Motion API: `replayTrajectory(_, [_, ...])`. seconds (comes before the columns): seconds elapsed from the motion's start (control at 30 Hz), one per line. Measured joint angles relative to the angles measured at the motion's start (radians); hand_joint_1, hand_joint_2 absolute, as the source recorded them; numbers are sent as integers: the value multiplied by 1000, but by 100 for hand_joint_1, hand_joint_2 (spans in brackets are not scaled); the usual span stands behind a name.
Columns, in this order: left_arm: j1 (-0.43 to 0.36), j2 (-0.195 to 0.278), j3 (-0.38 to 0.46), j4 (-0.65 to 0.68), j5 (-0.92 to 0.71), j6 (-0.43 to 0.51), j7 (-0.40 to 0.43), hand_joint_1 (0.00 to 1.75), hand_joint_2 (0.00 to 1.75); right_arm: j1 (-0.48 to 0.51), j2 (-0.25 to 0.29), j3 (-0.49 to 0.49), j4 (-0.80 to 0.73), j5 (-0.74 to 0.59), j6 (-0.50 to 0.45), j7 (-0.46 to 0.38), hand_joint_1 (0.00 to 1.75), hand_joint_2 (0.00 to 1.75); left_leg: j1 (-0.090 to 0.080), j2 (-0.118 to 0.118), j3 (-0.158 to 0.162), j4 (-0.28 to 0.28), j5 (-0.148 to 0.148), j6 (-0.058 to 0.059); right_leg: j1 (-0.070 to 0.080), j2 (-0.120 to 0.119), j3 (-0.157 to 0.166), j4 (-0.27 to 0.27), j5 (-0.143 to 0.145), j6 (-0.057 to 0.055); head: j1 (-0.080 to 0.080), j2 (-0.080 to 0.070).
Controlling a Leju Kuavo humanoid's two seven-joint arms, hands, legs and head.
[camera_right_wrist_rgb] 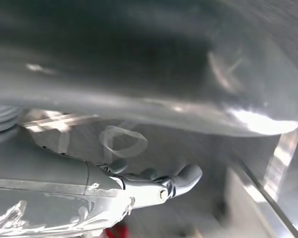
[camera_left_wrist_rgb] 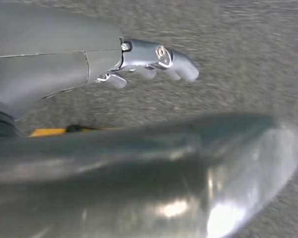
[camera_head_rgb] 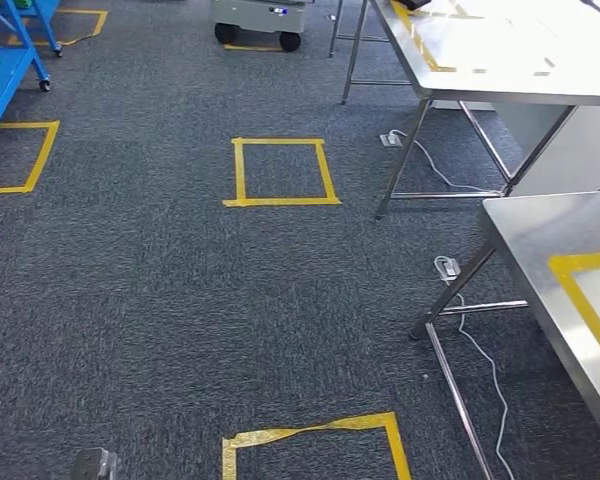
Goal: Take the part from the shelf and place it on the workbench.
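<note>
one grey carpet (camera_head_rgb: 131, 300) covers the floor in the head view. two steel tables stand on the right, a near one (camera_head_rgb: 538, 250) with yellow tape on its top and a far one (camera_head_rgb: 508, 70) behind it, apart from each other. a blue shelf (camera_head_rgb: 3, 80) on wheels is at the far left edge, well apart from the tables. a pale cart (camera_head_rgb: 259, 18) on black wheels sits at the far side. yellow tape squares (camera_head_rgb: 282, 172) mark the carpet between shelf and tables. a white cable (camera_head_rgb: 493, 385) runs over the carpet under the near table.

the left hand (camera_left_wrist_rgb: 102, 59) hangs over the carpet, its fingers (camera_left_wrist_rgb: 181, 67) stretched out straight and side by side, the thumb (camera_left_wrist_rgb: 215, 173) held apart from them, nothing between. the right hand (camera_right_wrist_rgb: 140, 191) is blurred; its fingers (camera_right_wrist_rgb: 188, 176) also lie straight, apart from the thumb (camera_right_wrist_rgb: 215, 89), with nothing between.

where the part is i cannot tell.
</note>
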Motion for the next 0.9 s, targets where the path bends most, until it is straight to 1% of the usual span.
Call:
replayTrajectory(0.03, [14, 2, -3, -7, 7, 1, 8, 0, 0, 2, 2, 11, -28, -23, -18, -14, 0, 0, -6, -8, -1, 1, -1, 9, -8, 14, -13, 10, -14, 7, 5, 0])
replayTrajectory(0.07, [28, 3, -7, -19, 12, 0, 16, 0, 0, 7, 4, 24, -63, -46, -33, -23, 0, 0, -13, -18, -3, 1, -1, 15, -17, 40, -33, 34, -37, 11, 7, 0])
replayTrajectory(0.1, [40, 4, -13, -33, 13, -4, 22, 0, 0, 14, 7, 37, -102, -66, -42, -29, 0, 0, -21, -28, -8, 1, 0, 24, -25, 72, -62, 81, -70, 11, 10, 0])
replayTrajectory(0.13, [49, 6, -18, -49, 10, -11, 26, 0, 0, 22, 10, 48, -144, -85, -50, -32, 0, 0, -31, -41, -15, 0, 2, 31, -30, 104, -101, 151, -109, 9, 12, 0])
replayTrajectory(0.17, [57, 7, -22, -63, 3, -21, 28, 0, 0, 29, 11, 56, -186, -101, -58, -35, 0, 0, -40, -56, -21, 0, 4, 35, -32, 121, -147, 234, -141, 5, 12, 0])
replayTrajectory(0.2, [63, 8, -24, -73, -3, -30, 29, 0, 0, 33, 11, 62, -224, -112, -63, -35, 0, 0, -48, -72, -25, 0, 6, 38, -30, 129, -190, 307, -158, 0, 12, 0])
replayTrajectory(0.23, [70, 9, -25, -81, -9, -37, 29, 0, 0, 36, 11, 66, -258, -118, -67, -35, 0, 0, -54, -89, -27, 0, 5, 41, -25, 134, -218, 348, -153, -7, 12, 0])
replayTrajectory(0.27, [77, 9, -26, -87, -11, -42, 29, 0, 0, 38, 11, 71, -287, -120, -69, -34, 0, 0, -59, -106, -26, 0, 4, 44, -19, 140, -229, 348, -127, -16, 11, 0])
replayTrajectory(0.3, [82, 10, -27, -93, -12, -44, 29, 0, 0, 40, 11, 76, -311, -121, -70, -34, 0, 0, -61, -125, -22, 0, 1, 48, -13, 149, -221, 307, -83, -25, 11, 0])
replayTrajectory(0.33, [86, 10, -29, -98, -13, -46, 30, 0, 0, 43, 11, 80, -332, -121, -70, -34, 0, 0, -62, -144, -18, -1, -1, 52, -8, 168, -203, 242, -31, -34, 12, 0])
replayTrajectory(0.37, [87, 10, -31, -103, -15, -48, 30, 0, 0, 46, 11, 83, -351, -121, -70, -33, 0, 0, -63, -163, -16, 0, -4, 54, -4, 199, -185, 171, 17, -42, 12, 0])
replayTrajectory(0.4, [87, 10, -32, -106, -17, -52, 30, 0, 0, 51, 11, 85, -365, -119, -69, -29, 0, 0, -64, -183, -15, 0, -7, 55, -2, 224, -169, 116, 55, -46, 12, 0])
replayTrajectory(0.43, [88, 10, -33, -108, -21, -56, 31, 0, 0, 54, 11, 87, -375, -116, -66, -20, 0, 0, -64, -200, -16, 0, -9, 55, -1, 240, -159, 83, 78, -47, 12, 0])
replayTrajectory(0.47, [90, 10, -34, -110, -25, -60, 31, 0, 0, 56, 10, 90, -380, -110, -63, -7, 0, 0, -63, -217, -17, -2, -10, 52, 0, 241, -155, 69, 88, -47, 12, 0])
replayTrajectory(0.5, [95, 10, -34, -110, -28, -64, 32, 0, 0, 56, 9, 93, -382, -104, -58, 11, 0, 0, -60, -233, -18, -7, -9, 49, 1, 227, -149, 63, 93, -46, 11, 0])
replayTrajectory(0.53, [99, 10, -34, -111, -30, -67, 32, 0, 0, 54, 9, 97, -382, -99, -50, 31, 0, 0, -59, -231, -20, -9, -11, 47, 0, 212, -144, 52, 97, -47, 10, 0])
replayTrajectory(0.57, [102, 10, -34, -111, -32, -70, 33, 0, 0, 52, 8, 101, -376, -98, -39, 50, 0, 0, -62, -208, -24, -4, -21, 46, -1, 198, -140, 39, 102, -50, 10, 0])
replayTrajectory(0.6, [101, 10, -33, -111, -33, -72, 34, 0, 0, 52, 8, 102, -362, -99, -25, 71, 0, 0, -68, -172, -36, 17, -41, 46, -2, 181, -135, 25, 107, -53, 8, 0])
replayTrajectory(0.63, [98, 11, -33, -111, -37, -74, 34, 0, 0, 52, 8, 101, -338, -101, -7, 91, 0, 0, -76, -129, -56, 57, -71, 48, -4, 163, -131, 15, 110, -56, 8, 0])
replayTrajectory(0.67, [93, 11, -32, -111, -41, -75, 35, 0, 0, 52, 9, 97, -306, -103, 10, 106, 0, 0, -84, -97, -83, 110, -103, 47, -4, 145, -130, 11, 110, -59, 7, 0])
replayTrajectory(0.7, [88, 12, -29, -111, -48, -75, 33, 0, 0, 52, 10, 91, -270, -102, 25, 115, 0, 0, -88, -82, -108, 163, -126, 45, -4, 125, -130, 9, 109, -60, 7, 0])
replayTrajectory(0.73, [84, 13, -25, -110, -56, -75, 30, 0, 0, 50, 12, 84, -232, -94, 40, 122, 0, 0, -90, -77, -125, 198, -132, 41, -4, 107, -130, 9, 109, -62, 7, 0])
replayTrajectory(0.77, [82, 15, -20, -108, -66, -77, 25, 0, 0, 46, 15, 77, -194, -77, 56, 133, 0, 0, -90, -74, -126, 201, -119, 38, -5, 91, -130, 9, 108, -63, 7, 0])
replayTrajectory(0.8, [78, 16, -13, -104, -81, -81, 18, 0, 0, 43, 17, 72, -158, -49, 77, 154, 0, 0, -90, -68, -108, 166, -88, 34, -6, 77, -130, 9, 108, -63, 7, 0])
replayTrajectory(0.83, [72, 17, -4, -99, -102, -89, 6, 0, 0, 40, 19, 68, -123, -12, 109, 188, 0, 0, -91, -54, -76, 104, -49, 32, -8, 64, -129, 10, 107, -62, 6, 0])
replayTrajectory(0.87, [62, 17, 7, -91, -128, -101, -9, 0, 0, 39, 19, 67, -93, 27, 150, 229, 0, 0, -92, -28, -39, 31, -15, 30, -8, 52, -127, 11, 107, -61, 6, 0])
replayTrajectory(0.9, [47, 19, 21, -78, -161, -114, -28, 0, 0, 40, 19, 70, -65, 69, 198, 269, 0, 0, -95, -8, -11, -28, 10, 35, -7, 39, -126, 13, 106, -59, 7, 0])
